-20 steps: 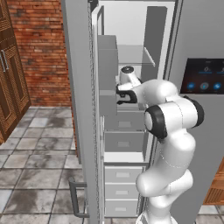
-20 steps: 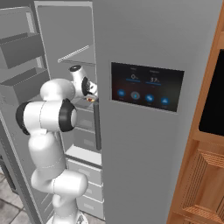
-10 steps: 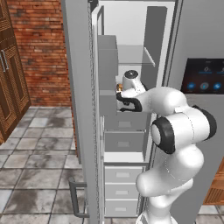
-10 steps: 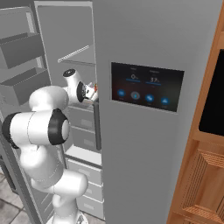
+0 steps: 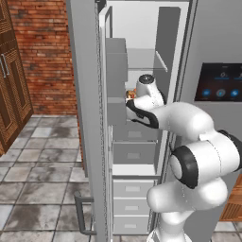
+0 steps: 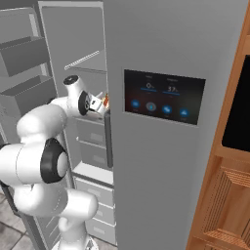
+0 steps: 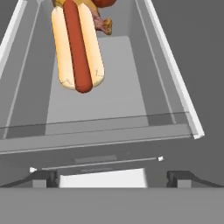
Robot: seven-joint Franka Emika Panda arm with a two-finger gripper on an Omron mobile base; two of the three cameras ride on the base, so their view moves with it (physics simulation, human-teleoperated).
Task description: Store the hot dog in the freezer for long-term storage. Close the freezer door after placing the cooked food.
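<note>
Hot dog [image 7: 78,48] lying on freezer [image 5: 142,42] shelf at 12 o'clock, stored; pincer [image 7: 111,176] gaping wide, gripping nothing; freezer door [image 5: 85,118] hanging open.

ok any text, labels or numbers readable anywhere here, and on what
Black display panel on the grey fridge door: two small bluish readouts along its top, a 0 and a blurry two-digit number; below them a row of round blue icons, no legible words.
Hot dog, freezer walls, shelves and drawers, freezer door: no text, labels or brand marks.
</note>
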